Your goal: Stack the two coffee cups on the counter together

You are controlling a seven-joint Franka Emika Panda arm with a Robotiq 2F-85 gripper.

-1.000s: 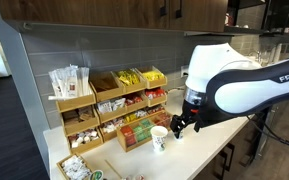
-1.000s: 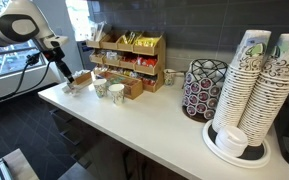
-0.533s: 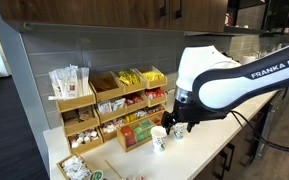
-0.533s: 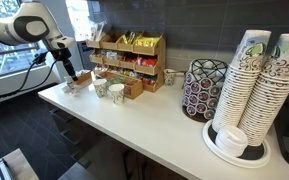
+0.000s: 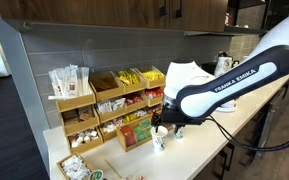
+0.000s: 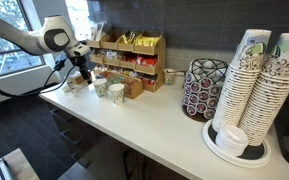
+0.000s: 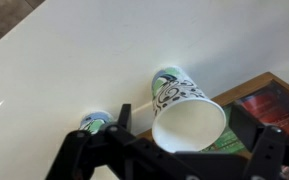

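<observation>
Two small white paper cups with green marks stand on the pale counter (image 6: 154, 125) in front of a wooden organizer. In both exterior views they are side by side (image 6: 101, 89) (image 6: 117, 93), (image 5: 160, 141) (image 5: 178, 132). In the wrist view one cup (image 7: 184, 105) shows its open mouth between my fingers. The other cup (image 7: 96, 124) is half hidden behind my left finger. My gripper (image 7: 189, 135) is open, just above the cups, with nothing held. It also shows in both exterior views (image 6: 84, 77) (image 5: 162, 125).
A wooden organizer (image 6: 124, 60) of packets stands against the wall right behind the cups. A dark patterned container (image 6: 204, 88) and tall white cup stacks (image 6: 249, 85) stand further along. The counter's front edge (image 6: 114, 135) is close by.
My arm has swung along the counter toward the two cups, and the gripper is now over them. The cups have not moved.
</observation>
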